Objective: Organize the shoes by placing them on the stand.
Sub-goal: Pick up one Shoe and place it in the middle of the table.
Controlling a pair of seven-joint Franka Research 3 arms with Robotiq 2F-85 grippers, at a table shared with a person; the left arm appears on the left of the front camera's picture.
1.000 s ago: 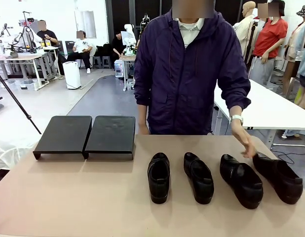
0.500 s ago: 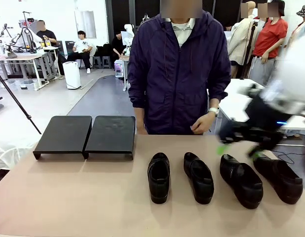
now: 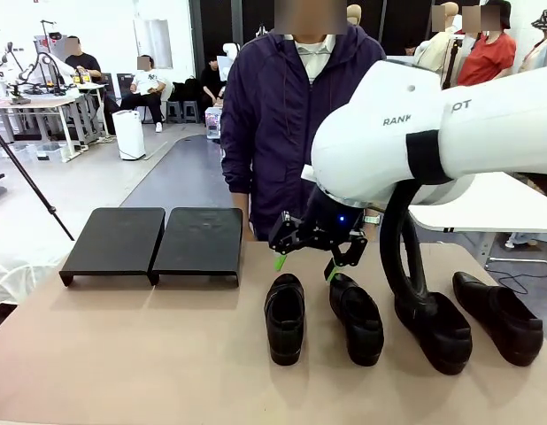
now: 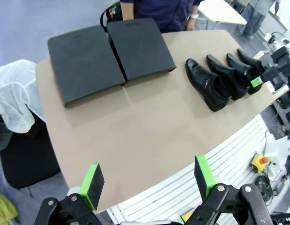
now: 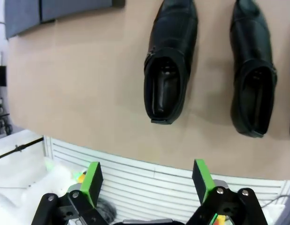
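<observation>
Lost the toe of one shoe behind the right arm; found the stand cropped at the top.

Four shoes were set in a row on the counter, right of the stand placed farther back.

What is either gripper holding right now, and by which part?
Nothing. The right gripper hangs open above the shoes, clear of them; the left gripper is open too.
</observation>
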